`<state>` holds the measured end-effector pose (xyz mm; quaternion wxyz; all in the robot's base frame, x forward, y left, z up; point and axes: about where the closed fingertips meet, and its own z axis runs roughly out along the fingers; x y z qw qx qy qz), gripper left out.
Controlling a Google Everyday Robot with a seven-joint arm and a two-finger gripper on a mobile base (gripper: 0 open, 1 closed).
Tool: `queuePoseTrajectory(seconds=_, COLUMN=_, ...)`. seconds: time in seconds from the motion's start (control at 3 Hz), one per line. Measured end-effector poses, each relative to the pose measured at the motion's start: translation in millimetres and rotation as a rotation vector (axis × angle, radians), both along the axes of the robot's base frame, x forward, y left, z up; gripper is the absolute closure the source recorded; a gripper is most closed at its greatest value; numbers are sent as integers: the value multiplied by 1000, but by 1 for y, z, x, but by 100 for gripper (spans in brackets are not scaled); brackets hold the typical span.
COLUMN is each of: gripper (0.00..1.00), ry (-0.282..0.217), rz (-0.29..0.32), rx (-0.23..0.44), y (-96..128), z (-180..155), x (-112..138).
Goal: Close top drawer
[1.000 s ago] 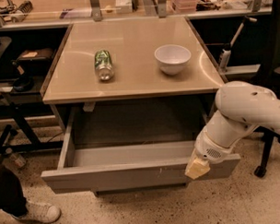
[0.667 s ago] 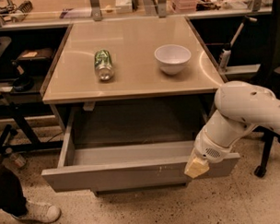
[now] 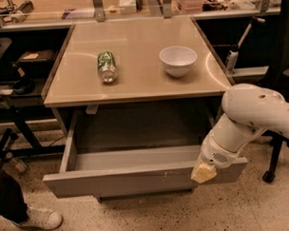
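The top drawer (image 3: pixel 123 180) is a wide grey drawer pulled far out from under the tan table (image 3: pixel 138 84). Its flat front panel faces me and carries small pale scratch marks right of its middle. The inside looks empty. My white arm (image 3: pixel 251 118) reaches in from the right. My gripper (image 3: pixel 203 173), with a pale yellowish tip, sits against the right part of the drawer's front panel at its upper edge.
A green can (image 3: pixel 106 66) lies on its side on the tabletop and a white bowl (image 3: pixel 178 60) stands to its right. A shoe (image 3: pixel 36 218) is on the floor at the lower left. A chair base with a wheel (image 3: pixel 269 176) stands at the right.
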<state>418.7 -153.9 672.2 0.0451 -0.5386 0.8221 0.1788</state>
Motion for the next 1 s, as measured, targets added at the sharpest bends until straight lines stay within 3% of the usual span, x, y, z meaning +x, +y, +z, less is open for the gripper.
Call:
queuePoseTrajectory(seconds=0.33, gripper=12, ry=0, rz=0, rx=0, y=0, z=0, x=0)
queuePoseTrajectory(seconds=0.67, gripper=0, ry=0, rz=0, rx=0, y=0, z=0, x=0)
queuePoseTrajectory(seconds=1.0, gripper=0, ry=0, rz=0, rx=0, y=0, z=0, x=0)
